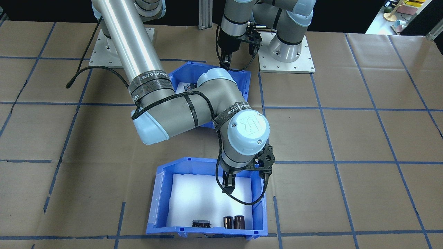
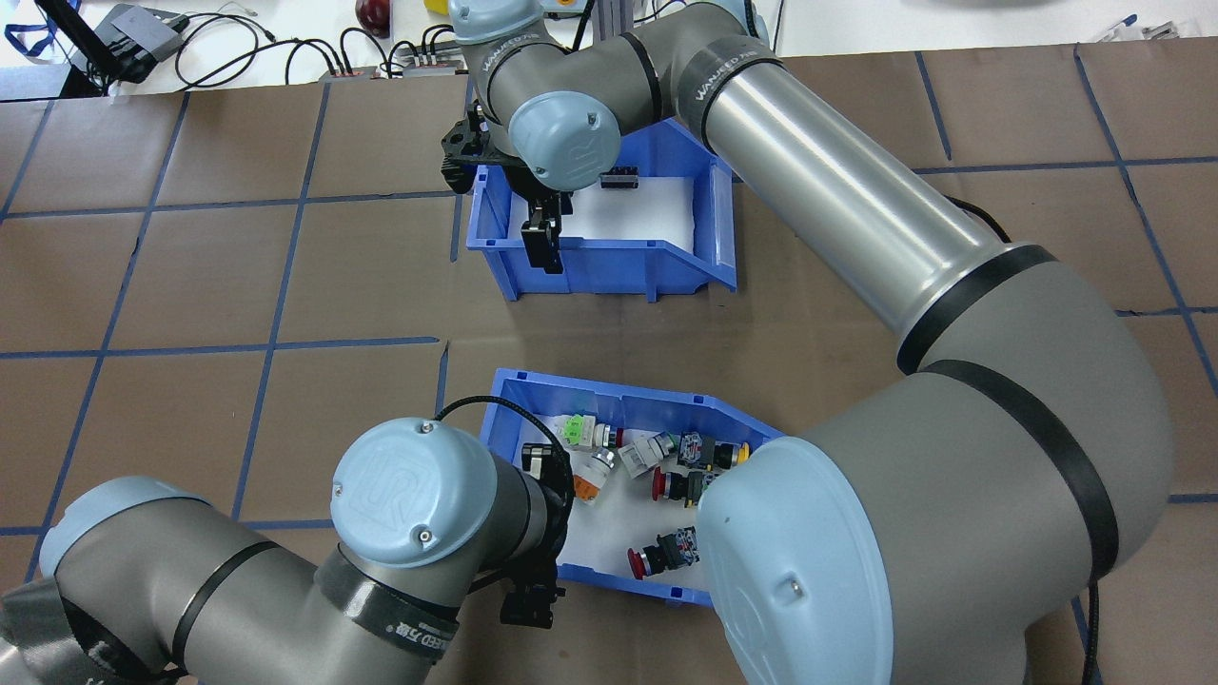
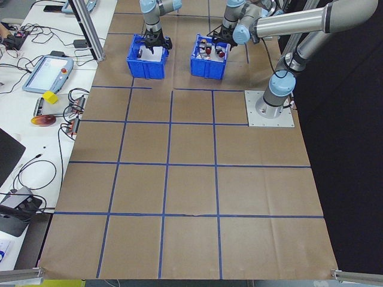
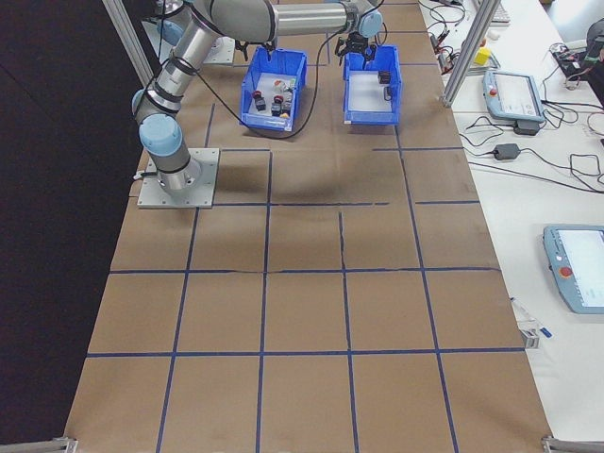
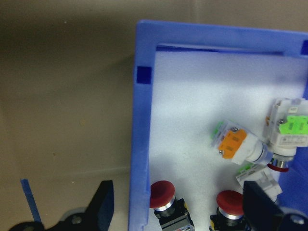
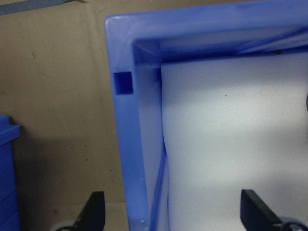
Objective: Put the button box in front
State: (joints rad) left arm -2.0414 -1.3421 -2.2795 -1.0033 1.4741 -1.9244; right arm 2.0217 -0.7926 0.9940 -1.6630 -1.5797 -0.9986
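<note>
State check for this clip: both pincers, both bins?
left pincer: open, straddling the button box's side wall
right pincer: open, straddling the other bin's side wall
button box: upright on the table, near the robot
other bin: upright, farther from the robot

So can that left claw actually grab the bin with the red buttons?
Probably yes: the left claw is open, its fingers straddling the side wall of the button box, with nothing blocking them.

The table [image 4: 311,283] is covered with brown paper, divided into squares by blue tape lines [image 4: 267,255]. At 3 o'clock in the exterior right view stands a white bench [image 4: 566,189] with tablets [image 4: 578,268] and cables [image 4: 491,142]. The light is even.
</note>
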